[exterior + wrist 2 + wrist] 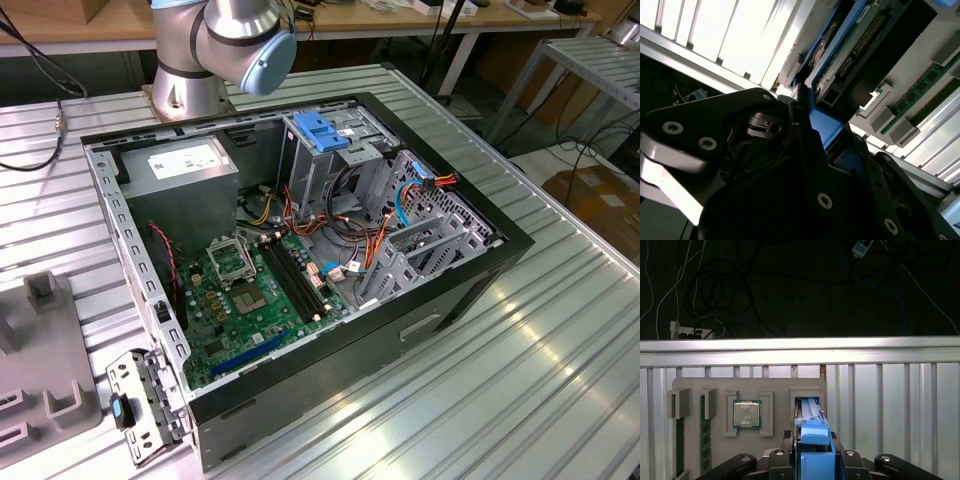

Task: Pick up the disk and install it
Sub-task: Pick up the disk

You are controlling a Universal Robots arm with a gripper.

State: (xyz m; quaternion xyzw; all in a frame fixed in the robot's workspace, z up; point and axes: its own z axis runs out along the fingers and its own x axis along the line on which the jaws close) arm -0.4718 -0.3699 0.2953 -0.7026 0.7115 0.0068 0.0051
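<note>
In the first wrist view the disk (810, 412) shows edge-on in its blue plastic carrier (816, 445). It stands between the black fingers (789, 462) of my gripper (816, 460), which is shut on it. The disk's far end lines up with a slot (807, 392) of the grey parts holder (690, 385); I cannot tell whether it rests in that slot. In the second wrist view the disk's green circuit board and connector (860, 45) show past the gripper (810, 125), with the blue carrier (826, 127) against a finger (799, 145).
The holder also carries a processor chip (746, 414) and memory sticks (702, 432). The ribbed aluminium table (890, 405) ends just beyond it. In the exterior view the open computer case (300, 250) lies on the table, with its blue-topped drive cage (325, 140) and grey power supply (185, 170).
</note>
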